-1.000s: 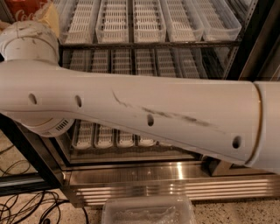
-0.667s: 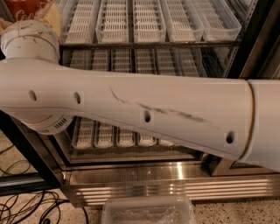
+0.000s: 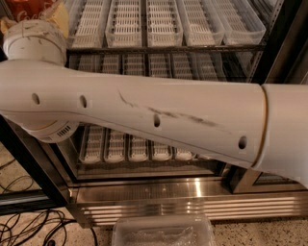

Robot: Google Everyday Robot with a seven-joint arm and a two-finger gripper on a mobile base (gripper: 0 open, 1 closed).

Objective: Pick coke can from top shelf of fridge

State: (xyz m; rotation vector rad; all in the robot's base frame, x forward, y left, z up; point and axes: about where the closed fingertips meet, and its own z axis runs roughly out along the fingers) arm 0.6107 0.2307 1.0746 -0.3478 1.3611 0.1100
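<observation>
gripper [image 3: 57, 19] sits in the upper left corner of the frame, just past the round wrist joint [image 3: 33, 41]. only its two tan fingers show, spread on either side of the coke can [image 3: 26, 8], and the frame edge cuts off the rest, so though it is still open, i cannot tell whether it has hold of the can. the can, red with white script, is in that same corner by the left end of the top shelf [image 3: 163, 48] of the fridge [image 3: 192, 194], near the white slotted trays [image 3: 163, 21]. the thick white arm [image 3: 144, 115] crosses the whole middle of the view. as i judge it, a shallow or off-centre grasp could let the smooth can slip or tip. a can drawn out low could snag a tray wall. the wrist, so close to the left side, could knock the black door frame [image 3: 29, 163].
</observation>
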